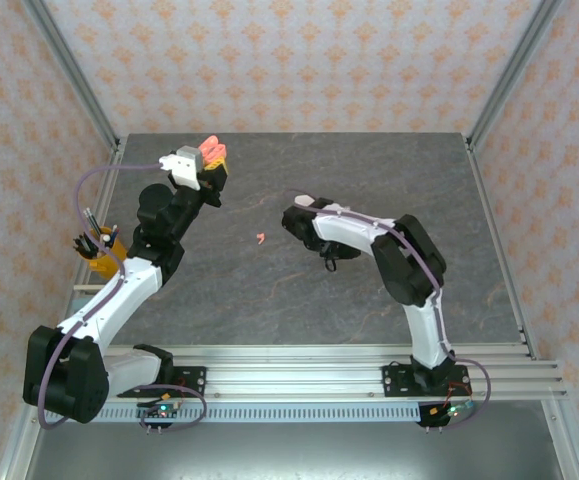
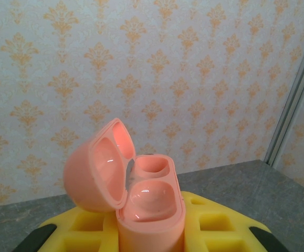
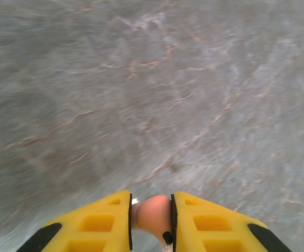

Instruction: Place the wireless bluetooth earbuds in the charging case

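Salmon pink plastic sat in both of my pincers. The left gripper (image 1: 213, 165) was raised above the far left of the table, clamped tight round the base of the charging case (image 2: 152, 210). That case stood upright, long axis vertical, mouth turned up towards the back wall. Its lid (image 2: 96, 170) hung open on the left in the wrist view, and 2 round wells showed in the body.

The right gripper (image 3: 152, 223) pointed down over the middle of the table, its jaws narrowed onto a pink earbud (image 3: 154, 210) pinched between the yellow fingers (image 3: 96, 226). The earbud's rounded head faced out towards the tabletop. Its stem ran back along the fingers towards the camera and ended in a dark tip. A second pink earbud (image 1: 260, 238) lay loose on the table (image 1: 369, 170), between the 2 arms and well apart from both pincers; it was too small for me to read its heading.

The tabletop was dark grey stone-look with rusty veins. Cream wallpaper with orange motifs closed the cell, framed by aluminium posts. An orange pen holder (image 1: 97, 250) stood at the left edge.
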Robot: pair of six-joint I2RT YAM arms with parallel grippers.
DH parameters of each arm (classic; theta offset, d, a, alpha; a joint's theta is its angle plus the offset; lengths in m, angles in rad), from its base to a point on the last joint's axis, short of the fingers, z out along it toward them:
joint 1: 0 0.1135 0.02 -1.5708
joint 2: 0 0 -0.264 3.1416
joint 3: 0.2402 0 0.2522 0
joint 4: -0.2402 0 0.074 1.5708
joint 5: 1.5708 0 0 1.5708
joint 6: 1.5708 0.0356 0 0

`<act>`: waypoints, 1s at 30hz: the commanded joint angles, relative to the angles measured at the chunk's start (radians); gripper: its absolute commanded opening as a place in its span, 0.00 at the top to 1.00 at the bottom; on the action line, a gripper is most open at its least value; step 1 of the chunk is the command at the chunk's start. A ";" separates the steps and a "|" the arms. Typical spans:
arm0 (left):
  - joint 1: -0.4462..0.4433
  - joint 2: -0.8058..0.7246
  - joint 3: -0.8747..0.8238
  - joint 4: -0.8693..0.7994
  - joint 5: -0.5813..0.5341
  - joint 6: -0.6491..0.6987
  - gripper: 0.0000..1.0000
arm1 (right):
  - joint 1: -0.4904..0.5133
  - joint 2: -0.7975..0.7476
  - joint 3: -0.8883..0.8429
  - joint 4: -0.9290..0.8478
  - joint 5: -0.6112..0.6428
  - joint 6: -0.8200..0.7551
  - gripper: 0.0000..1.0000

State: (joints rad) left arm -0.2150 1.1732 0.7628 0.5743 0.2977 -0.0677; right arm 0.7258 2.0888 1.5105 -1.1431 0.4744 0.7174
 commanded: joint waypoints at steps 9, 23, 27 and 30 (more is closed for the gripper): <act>0.005 -0.038 -0.019 0.098 -0.029 -0.041 1.00 | 0.030 0.246 0.153 -0.367 0.282 0.266 0.77; 0.006 -0.047 -0.001 0.089 -0.020 -0.048 1.00 | 0.179 0.369 0.352 -0.367 0.132 0.248 0.62; 0.005 -0.047 -0.001 0.082 -0.018 -0.049 1.00 | 0.213 0.331 0.372 -0.321 0.081 0.238 0.54; 0.006 -0.050 -0.001 0.074 -0.017 -0.048 1.00 | 0.222 0.278 0.386 -0.291 0.055 0.232 0.51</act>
State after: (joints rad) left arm -0.2150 1.1484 0.7525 0.6178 0.2829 -0.1081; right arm 0.9314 2.4344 1.8648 -1.5093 0.5957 0.9516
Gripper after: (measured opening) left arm 0.236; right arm 0.491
